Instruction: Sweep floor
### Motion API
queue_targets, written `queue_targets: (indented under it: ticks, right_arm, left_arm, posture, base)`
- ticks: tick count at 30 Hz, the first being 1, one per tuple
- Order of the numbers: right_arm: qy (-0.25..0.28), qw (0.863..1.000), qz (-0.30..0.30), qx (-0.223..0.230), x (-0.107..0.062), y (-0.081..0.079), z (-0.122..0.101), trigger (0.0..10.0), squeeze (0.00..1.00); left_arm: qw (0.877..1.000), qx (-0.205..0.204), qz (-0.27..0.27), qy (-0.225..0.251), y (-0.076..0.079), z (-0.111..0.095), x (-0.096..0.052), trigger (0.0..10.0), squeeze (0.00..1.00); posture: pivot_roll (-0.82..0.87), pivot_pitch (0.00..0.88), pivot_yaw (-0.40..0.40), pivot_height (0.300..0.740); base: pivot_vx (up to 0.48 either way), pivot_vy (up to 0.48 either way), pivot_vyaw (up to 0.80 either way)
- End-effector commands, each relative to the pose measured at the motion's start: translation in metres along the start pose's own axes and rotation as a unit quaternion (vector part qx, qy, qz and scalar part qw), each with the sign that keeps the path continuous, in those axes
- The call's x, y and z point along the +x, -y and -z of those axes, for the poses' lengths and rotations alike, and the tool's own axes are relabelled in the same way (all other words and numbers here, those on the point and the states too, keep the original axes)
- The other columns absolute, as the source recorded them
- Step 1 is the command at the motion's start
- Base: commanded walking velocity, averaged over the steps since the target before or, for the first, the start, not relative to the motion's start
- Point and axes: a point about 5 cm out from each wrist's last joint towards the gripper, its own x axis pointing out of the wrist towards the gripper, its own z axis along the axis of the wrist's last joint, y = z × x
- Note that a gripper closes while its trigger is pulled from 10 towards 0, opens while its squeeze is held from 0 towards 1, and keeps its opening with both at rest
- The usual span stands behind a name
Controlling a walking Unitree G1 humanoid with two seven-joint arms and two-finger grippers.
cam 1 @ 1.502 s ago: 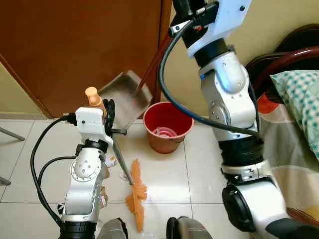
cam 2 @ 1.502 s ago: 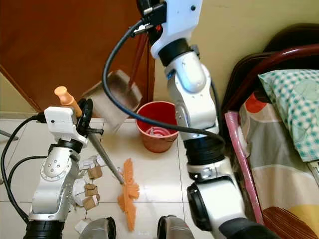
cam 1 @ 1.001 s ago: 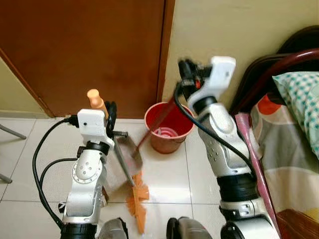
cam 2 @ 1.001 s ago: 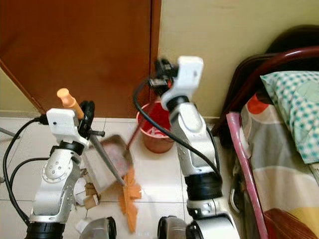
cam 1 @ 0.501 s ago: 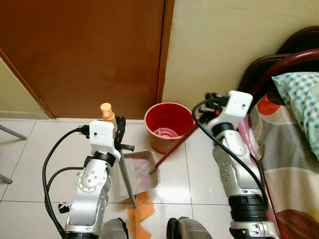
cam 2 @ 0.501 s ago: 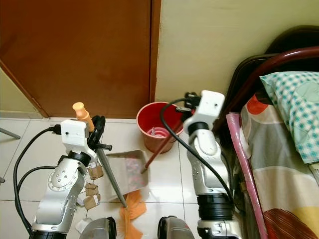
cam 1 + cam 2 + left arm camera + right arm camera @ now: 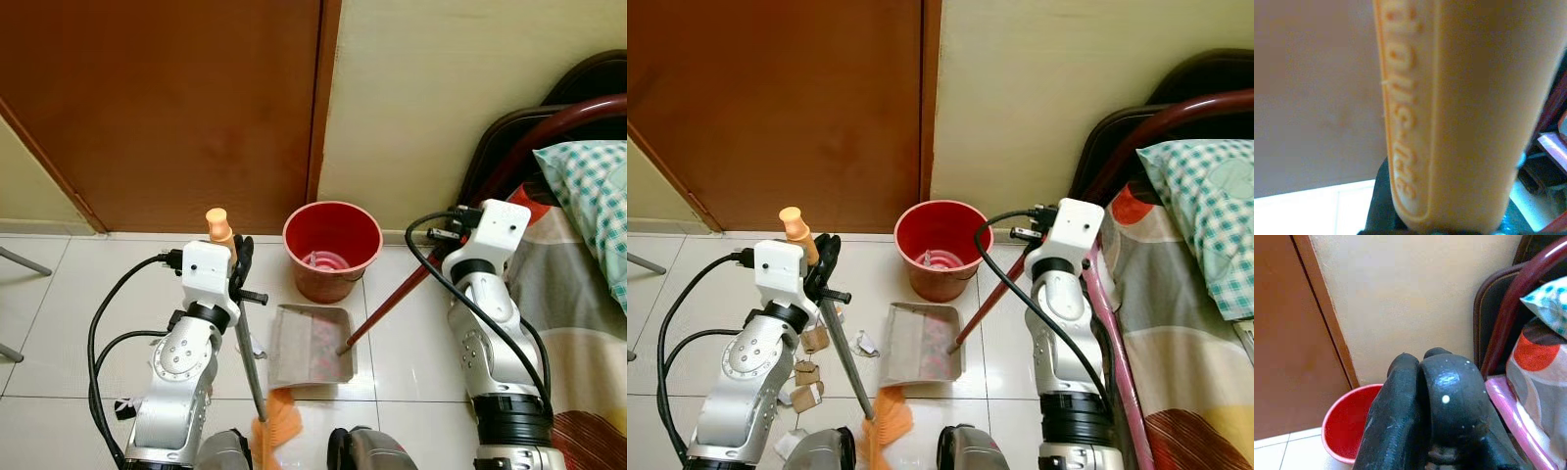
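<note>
Broom: our left gripper (image 7: 238,266) is closed on the grey shaft below the orange handle tip (image 7: 217,221); the orange bristles (image 7: 275,429) rest on the tile just before the dustpan (image 7: 312,345), partly cut off by the frame edge. Left forearm upright, beside the dustpan.

Dustpan: flat on the floor, small pinkish bits inside, too small to identify. Our right gripper (image 7: 1422,401), fingers pressed together, clamps its dark red handle (image 7: 392,303); that arm bends beside the bed (image 7: 578,245).

Red bucket (image 7: 331,249): just behind the dustpan, against the wall.

Paper scraps (image 7: 808,370): left of the dustpan.
</note>
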Motion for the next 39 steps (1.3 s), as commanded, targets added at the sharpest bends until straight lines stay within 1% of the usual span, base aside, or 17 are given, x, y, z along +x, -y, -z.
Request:
queue_targets:
  ticks: [1, 2, 5, 8, 9, 14, 15, 17, 20, 24, 30, 35, 39]
  right_arm:
    - [-0.021, 0.999, 0.015, -0.022, -0.003, 0.011, 0.008, 10.0, 0.0]
    - [-0.021, 0.999, 0.015, -0.022, -0.004, 0.012, 0.008, 10.0, 0.0]
    - [-0.017, 0.999, 0.013, -0.041, -0.007, 0.015, 0.008, 10.0, 0.0]
    - [-0.022, 0.999, 0.018, -0.041, -0.009, 0.018, 0.01, 10.0, 0.0]
    - [-0.026, 0.998, 0.023, -0.046, -0.01, 0.022, 0.012, 10.0, 0.0]
    - [-0.027, 0.997, 0.03, -0.062, -0.01, 0.029, 0.014, 10.0, 0.0]
    - [-0.024, 0.997, 0.033, -0.068, -0.009, 0.032, 0.013, 10.0, 0.0]
    - [-0.023, 0.997, 0.034, -0.069, -0.009, 0.033, 0.013, 10.0, 0.0]
    - [-0.019, 0.997, 0.037, -0.068, -0.007, 0.037, 0.012, 10.0, 0.0]
    - [-0.018, 0.997, 0.034, -0.071, -0.007, 0.036, 0.013, 10.0, 0.0]
    - [-0.021, 0.997, 0.031, -0.074, -0.008, 0.035, 0.017, 10.0, 0.0]
    - [-0.022, 0.997, 0.031, -0.069, -0.007, 0.035, 0.017, 10.0, 0.0]
    - [-0.025, 0.997, 0.029, -0.066, -0.006, 0.034, 0.019, 10.0, 0.0]
  left_arm:
    - [0.998, 0.028, 0.011, 0.051, 0.002, -0.02, 0.0, 10.0, 0.0]
    - [0.998, 0.028, 0.011, 0.051, 0.002, -0.02, 0.0, 10.0, 0.0]
    - [0.997, 0.041, 0.013, 0.069, 0.003, -0.028, 0.002, 10.0, 0.0]
    - [0.996, 0.041, 0.014, 0.071, 0.003, -0.03, 0.003, 10.0, 0.0]
    - [0.996, 0.043, 0.015, 0.073, 0.003, -0.032, 0.004, 10.0, 0.0]
    - [0.996, 0.045, 0.015, 0.071, 0.002, -0.03, 0.003, 10.0, 0.0]
    - [0.997, 0.046, 0.016, 0.067, 0.002, -0.028, 0.001, 10.0, 0.0]
    - [0.997, 0.046, 0.016, 0.066, 0.002, -0.027, 0.0, 10.0, 0.0]
    - [0.997, 0.048, 0.016, 0.065, 0.003, -0.025, -0.001, 10.0, 0.0]
    - [0.996, 0.052, 0.011, 0.069, 0.003, -0.026, -0.001, 10.0, 0.0]
    - [0.994, 0.062, -0.011, 0.09, -0.001, -0.035, 0.003, 10.0, 0.0]
    - [0.99, 0.083, -0.032, 0.111, -0.005, -0.047, 0.004, 10.0, 0.0]
    - [0.989, 0.087, -0.042, 0.116, -0.008, -0.05, 0.006, 10.0, 0.0]
  posture:
    - [-0.02, 0.173, -0.051, 0.74]
    - [-0.02, 0.173, -0.051, 0.74]
    - [-0.02, 0.175, -0.051, 0.74]
    - [-0.02, 0.175, -0.051, 0.74]
    - [-0.02, 0.175, -0.051, 0.74]
    - [-0.02, 0.171, -0.05, 0.74]
    - [-0.02, 0.171, -0.05, 0.74]
    - [-0.02, 0.171, -0.05, 0.74]
    - [-0.02, 0.166, -0.049, 0.74]
    - [-0.02, 0.161, -0.05, 0.74]
    - [-0.02, 0.158, -0.044, 0.74]
    - [-0.02, 0.157, -0.041, 0.74]
    - [-0.01, 0.155, -0.04, 0.74]
  base:
    - [0.0, 0.0, 0.0]
    - [0.0, 0.0, -0.48]
    - [0.0, 0.0, -0.52]
    - [0.0, 0.0, -0.66]
    - [0.0, 0.0, -0.66]
    - [0.0, 0.0, -0.78]
    - [0.0, 0.0, -0.8]
    - [0.0, 0.0, -0.67]
    - [0.0, 0.0, 0.0]
    - [0.0, 0.0, 0.0]
    - [0.0, 0.0, 0.0]
    - [0.0, 0.0, 0.0]
    - [0.0, 0.0, 0.0]
